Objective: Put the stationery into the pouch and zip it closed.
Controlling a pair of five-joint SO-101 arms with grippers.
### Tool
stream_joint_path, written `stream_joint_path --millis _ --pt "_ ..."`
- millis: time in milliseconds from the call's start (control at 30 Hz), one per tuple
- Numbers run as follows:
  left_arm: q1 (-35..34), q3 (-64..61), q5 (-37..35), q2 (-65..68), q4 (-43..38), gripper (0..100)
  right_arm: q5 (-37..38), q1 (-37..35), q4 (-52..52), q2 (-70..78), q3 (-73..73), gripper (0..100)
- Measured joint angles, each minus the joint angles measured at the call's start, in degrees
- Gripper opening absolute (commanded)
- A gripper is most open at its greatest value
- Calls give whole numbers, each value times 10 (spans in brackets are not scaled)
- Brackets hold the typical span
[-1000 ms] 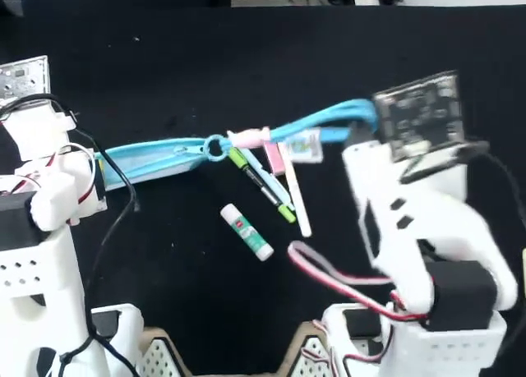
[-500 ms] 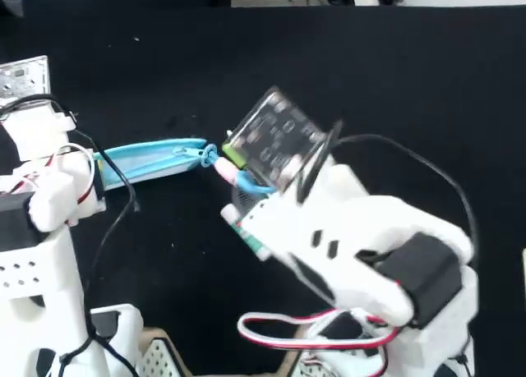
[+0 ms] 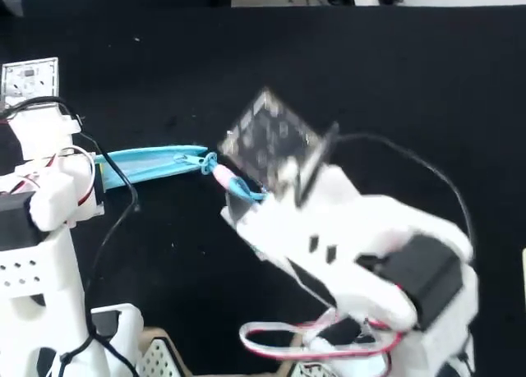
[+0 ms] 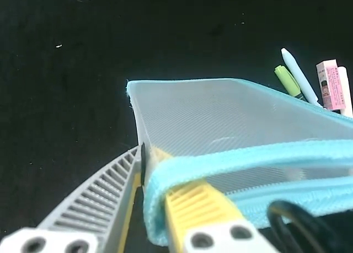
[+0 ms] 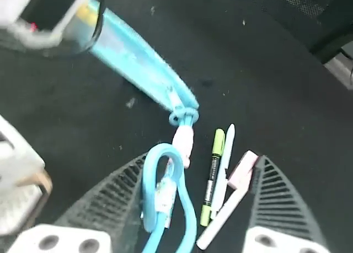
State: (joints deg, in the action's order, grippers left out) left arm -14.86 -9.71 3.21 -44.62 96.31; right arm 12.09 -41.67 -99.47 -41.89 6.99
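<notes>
Pouch (image 3: 152, 163), pale blue with a mesh side, is held up off the black surface (image 3: 370, 65) at its outer end, running from near the left edge toward the middle. Its zip pull ring (image 5: 182, 118) sits at the inner end, with a pink tag (image 5: 182, 141) and a looped blue strap (image 5: 157, 181) trailing from it. The left tool (image 4: 144, 154) is clamped on the pouch's outer end, a yellow finger and a grey finger pinching the blue hem between them.

Just beside the ring lie a green pen (image 5: 212, 170), a pale pen (image 5: 226, 159) touching it, a pink eraser (image 5: 242, 175) and a white stick (image 5: 220, 225). All of them rest on the surface, outside the pouch. The right tool (image 5: 204, 159) hangs above them with its jaws spread wide, gripping nothing.

By my reading the task is near its start: the mesh seen from the left wrist looks empty, every item has yet to go in, and the zipping comes last. Whether the zip is open I cannot tell.

The eraser carries a printed label and the green pen has dark print along its barrel, but none of it is legible
</notes>
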Motion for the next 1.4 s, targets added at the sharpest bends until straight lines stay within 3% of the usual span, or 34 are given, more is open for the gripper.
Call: stream_joint_path --millis 300,533,833,933,1200,1400 --pt "-1 0 0 0 -1 30 130 20 0 -124 -300 279" --pt "-4 -18 0 -1 -1 30 172 171 0 -170 -376 279" --pt "-4 -24 0 -6 -1 30 172 271 0 -171 -415 279" --pt "-4 -24 -1 -7 -1 30 127 279 0 -171 -398 279" --pt "-4 -24 -11 -6 -1 30 -93 280 0 -163 -290 279" --pt "-4 -24 -11 -4 -1 30 -179 218 0 46 -270 279"
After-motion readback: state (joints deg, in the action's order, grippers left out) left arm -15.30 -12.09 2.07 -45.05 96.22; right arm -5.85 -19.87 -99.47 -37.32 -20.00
